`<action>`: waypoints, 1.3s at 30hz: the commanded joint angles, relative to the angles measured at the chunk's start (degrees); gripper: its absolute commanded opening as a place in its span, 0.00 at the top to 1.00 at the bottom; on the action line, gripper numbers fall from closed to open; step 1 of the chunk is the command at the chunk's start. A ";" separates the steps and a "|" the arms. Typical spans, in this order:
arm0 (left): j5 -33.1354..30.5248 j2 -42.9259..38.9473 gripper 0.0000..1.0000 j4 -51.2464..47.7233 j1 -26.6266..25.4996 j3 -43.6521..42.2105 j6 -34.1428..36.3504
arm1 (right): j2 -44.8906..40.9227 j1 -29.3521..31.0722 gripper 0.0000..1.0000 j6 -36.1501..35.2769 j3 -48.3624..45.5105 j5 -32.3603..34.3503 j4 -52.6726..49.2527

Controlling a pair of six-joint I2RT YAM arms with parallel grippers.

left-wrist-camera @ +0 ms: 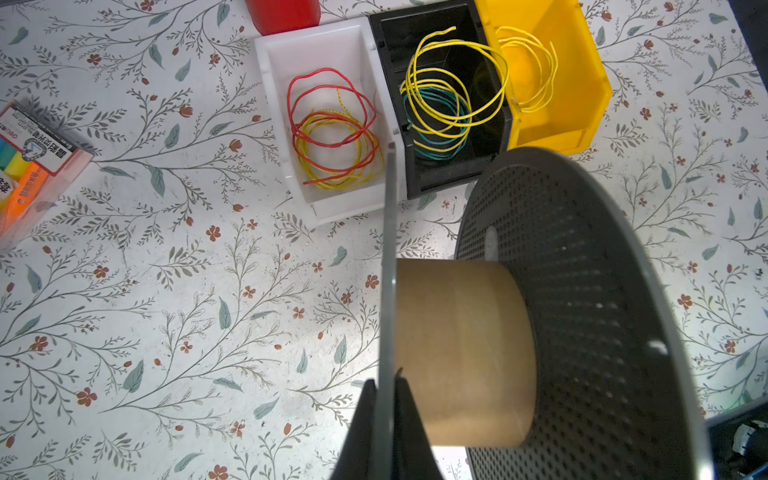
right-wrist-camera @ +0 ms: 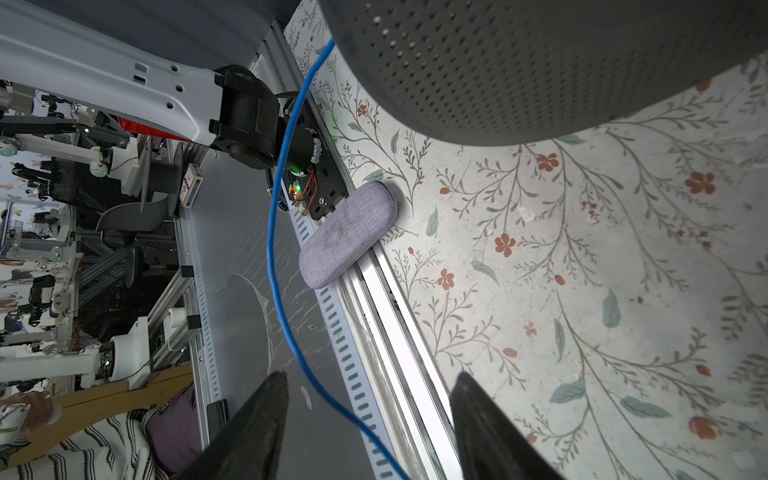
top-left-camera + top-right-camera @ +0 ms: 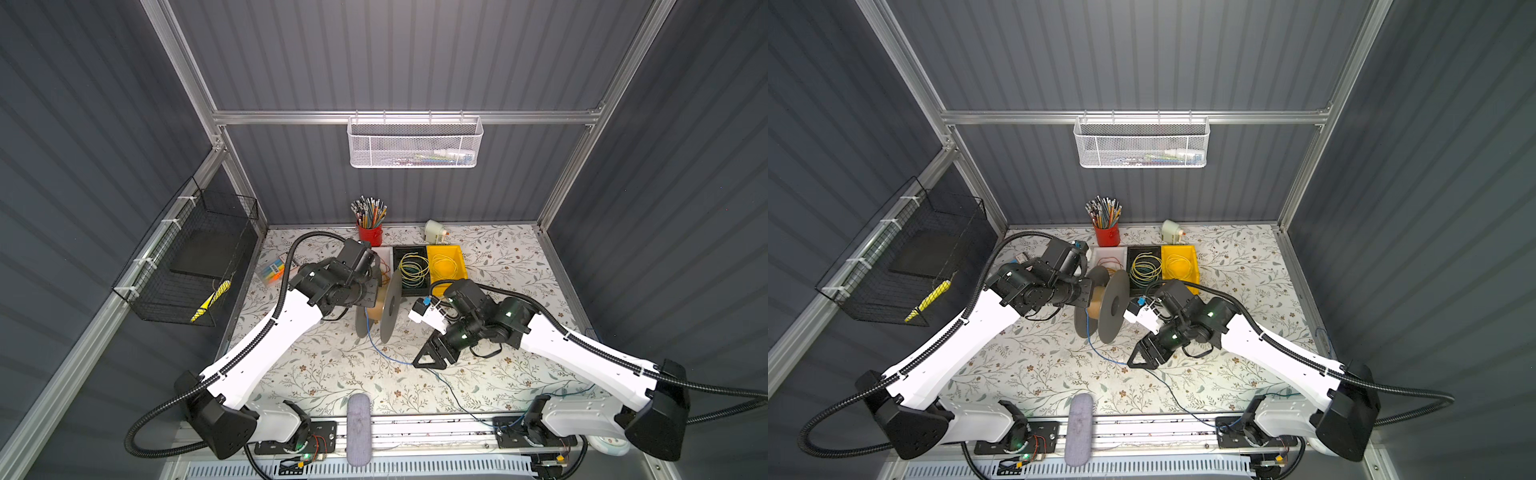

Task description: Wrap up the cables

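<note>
We reach our left arm (image 3: 266, 345) from the lower left to the centre of both top views. Our right arm (image 3: 582, 345) comes in from the lower right, wrist bent down toward the table (image 3: 324, 374). The blue cable (image 2: 269, 232) is thin and bright. In both top views it drops in a curve from the spool (image 3: 388, 328) at centre and trails toward the lower right. Our left gripper (image 1: 388, 382) pinches the spool's thin grey flange. Our right gripper (image 2: 370, 376) stands wide, the cable passing unclamped between its fingers.
</note>
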 commanded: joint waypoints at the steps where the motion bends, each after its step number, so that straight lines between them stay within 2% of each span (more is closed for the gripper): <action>1: 2.12 0.29 1.00 0.86 0.37 3.50 0.65 | 0.87 1.25 0.37 -1.41 -1.37 -2.02 3.35; 4: 3.36 0.53 1.00 0.85 0.55 4.06 0.77 | 1.36 1.74 0.38 -0.73 -2.99 -1.57 4.65; 11: 4.75 0.45 1.00 0.15 2.11 4.46 1.27 | -0.58 2.01 0.49 1.35 -6.92 0.59 4.85; 17: 7.85 -1.18 1.00 0.65 4.66 3.93 0.82 | -3.07 1.83 0.74 1.79 -7.71 6.84 2.74; 20: 12.34 -3.08 1.00 2.90 8.18 2.45 -1.19 | -3.22 1.75 0.89 3.12 -8.81 5.55 4.54; 22: 15.09 -4.56 1.00 5.00 10.02 1.59 -2.67 | -2.54 1.80 0.95 4.23 -9.57 4.70 5.60; 25: 20.47 -6.57 1.00 8.42 13.50 0.62 -4.69 | -1.71 1.74 0.94 5.82 -11.66 4.46 7.84; 27: 24.99 -7.69 1.00 10.63 16.42 0.43 -5.76 | -1.07 1.46 0.89 6.19 -12.89 5.15 8.95; 29: 31.71 -8.25 1.00 12.54 19.13 0.44 -5.77 | 0.13 0.68 0.89 6.40 -13.52 4.83 10.24; 31: 35.81 -7.73 1.00 12.32 20.53 1.42 -4.89 | 1.46 0.02 0.88 7.11 -13.91 3.96 12.18; 33: 35.26 -7.55 1.00 10.82 20.89 2.81 -3.95 | 3.25 -0.10 0.83 7.27 -13.61 2.34 13.24; 36: 34.05 -8.29 1.00 10.78 21.92 3.75 -3.57 | 5.28 -0.02 0.66 7.40 -13.35 0.43 13.66; 39: 33.72 -7.95 1.00 11.12 22.86 5.00 -3.89 | 5.07 -0.02 0.64 8.35 -14.73 -1.00 15.62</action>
